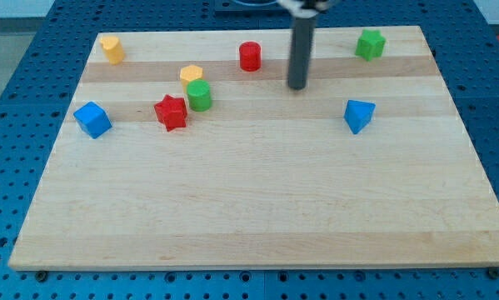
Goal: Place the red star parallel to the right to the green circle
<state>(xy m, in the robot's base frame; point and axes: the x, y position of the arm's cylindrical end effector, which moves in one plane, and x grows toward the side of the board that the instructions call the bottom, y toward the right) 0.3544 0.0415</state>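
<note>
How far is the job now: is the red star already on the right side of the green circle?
Done: nothing visible yet. The red star lies at the view's left of the green circle, close beside it and slightly lower. In hand: my tip stands apart, well to the view's right of both, touching no block. Left: bring the star round the circle to its right side, level with it.

My tip [297,86] ends 1 straight, dark grey, cylindrical rod.
</note>
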